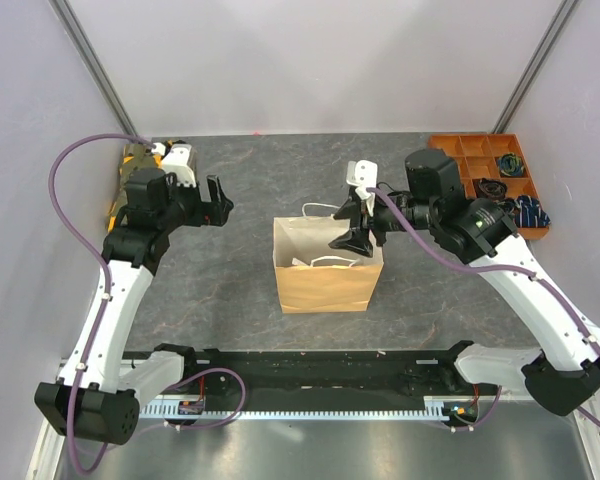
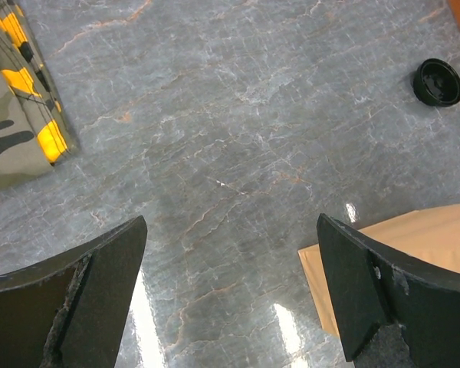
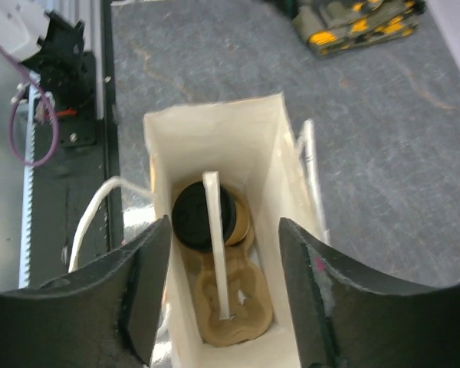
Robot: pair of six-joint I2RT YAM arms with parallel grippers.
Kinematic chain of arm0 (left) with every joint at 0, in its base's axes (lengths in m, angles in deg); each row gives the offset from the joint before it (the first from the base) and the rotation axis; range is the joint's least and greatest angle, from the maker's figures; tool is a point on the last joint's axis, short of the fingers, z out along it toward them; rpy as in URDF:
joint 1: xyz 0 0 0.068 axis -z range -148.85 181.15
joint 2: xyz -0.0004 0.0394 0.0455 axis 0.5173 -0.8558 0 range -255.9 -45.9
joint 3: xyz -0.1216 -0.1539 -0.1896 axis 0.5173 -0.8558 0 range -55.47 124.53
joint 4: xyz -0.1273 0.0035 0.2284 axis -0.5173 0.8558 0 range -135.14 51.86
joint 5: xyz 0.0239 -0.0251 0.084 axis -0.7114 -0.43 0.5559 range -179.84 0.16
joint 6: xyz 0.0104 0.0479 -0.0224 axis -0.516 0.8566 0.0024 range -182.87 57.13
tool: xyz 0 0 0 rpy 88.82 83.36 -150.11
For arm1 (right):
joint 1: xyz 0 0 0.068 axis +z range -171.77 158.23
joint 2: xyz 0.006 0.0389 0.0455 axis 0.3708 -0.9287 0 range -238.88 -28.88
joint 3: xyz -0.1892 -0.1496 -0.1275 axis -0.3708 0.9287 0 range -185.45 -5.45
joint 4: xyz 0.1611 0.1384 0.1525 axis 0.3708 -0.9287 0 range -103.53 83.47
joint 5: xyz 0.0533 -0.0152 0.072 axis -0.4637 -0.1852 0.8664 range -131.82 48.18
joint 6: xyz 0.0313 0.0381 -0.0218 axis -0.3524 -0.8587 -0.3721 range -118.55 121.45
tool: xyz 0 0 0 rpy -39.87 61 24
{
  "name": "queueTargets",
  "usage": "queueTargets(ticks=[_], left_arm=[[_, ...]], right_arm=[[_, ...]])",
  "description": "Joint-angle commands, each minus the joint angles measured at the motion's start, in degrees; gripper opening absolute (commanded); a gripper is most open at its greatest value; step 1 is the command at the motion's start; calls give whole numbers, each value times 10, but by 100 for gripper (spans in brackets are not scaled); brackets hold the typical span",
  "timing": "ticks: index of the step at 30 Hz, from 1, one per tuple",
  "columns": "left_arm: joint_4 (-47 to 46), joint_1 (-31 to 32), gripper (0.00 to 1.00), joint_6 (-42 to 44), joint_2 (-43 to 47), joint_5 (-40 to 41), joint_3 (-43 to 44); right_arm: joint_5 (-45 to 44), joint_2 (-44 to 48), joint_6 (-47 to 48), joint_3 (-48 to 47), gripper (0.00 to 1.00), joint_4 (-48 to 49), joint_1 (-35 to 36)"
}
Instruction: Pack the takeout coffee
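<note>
Right hand [image 3: 224,295] hangs parted and empty over the bag [image 3: 215,142], takeout coffee [image 3: 192,215] directly below inside.

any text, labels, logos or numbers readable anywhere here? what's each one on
None readable.
The paper bag is plain inside and out.
The takeout coffee in the bag shows no print on its black lid.
The black round piece is too small to tell.
The camouflage-and-yellow item has pattern only.

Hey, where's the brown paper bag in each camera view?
Top external: brown paper bag stands mid-frame.
Left wrist: only its corner, at lower right.
Right wrist: mid-frame, seen from above, mouth open.
Shared landmark: camouflage-and-yellow item, in all three views.
</note>
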Motion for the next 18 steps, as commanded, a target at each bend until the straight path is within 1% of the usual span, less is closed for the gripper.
queueTargets(ticks=[1,2,4,5,6,7,8,11,12,13,14,15,17,18], left_arm=[[18,-3,100,4,5,-50,24],[27,-3,100,2,-1,-87,33],[62,-3,100,-3,-25,-113,62],[78,-3,100,2,-36,-134,75],[110,-3,100,14,-58,-148,88],[132,-3,100,41,-72,-159,121],[148,-3,100,50,-84,-179,136],[186,-3,100,58,-122,-200,188],[187,-3,100,58,-128,-206,197],[192,-3,100,58,-140,-212,217],[199,-3,100,56,-150,-215,229],[206,-3,100,55,-161,-216,243],[236,-4,100,58,-204,-208,290],[242,-5,100,58,-217,-209,303]], right_arm=[[-38,-4,-60,-48,71,78,2],[-62,-4,-71,-55,80,92,2],[-91,-6,-93,-67,90,125,2],[-121,-9,-95,-73,96,132,2],[-137,-15,-100,-80,98,145,2],[-154,-19,-104,-97,98,151,2],[-188,-27,-110,-105,98,156,2],[-228,-40,-153,-134,98,180,-6],[-244,-48,-173,-139,98,188,-23],[-246,-53,-216,-146,98,191,-36],[-243,-63,-237,-147,98,193,-55],[-228,-68,-272,-148,98,193,-99],[-211,-81,-328,-140,98,193,-146],[-205,-82,-333,-134,98,192,-186]])
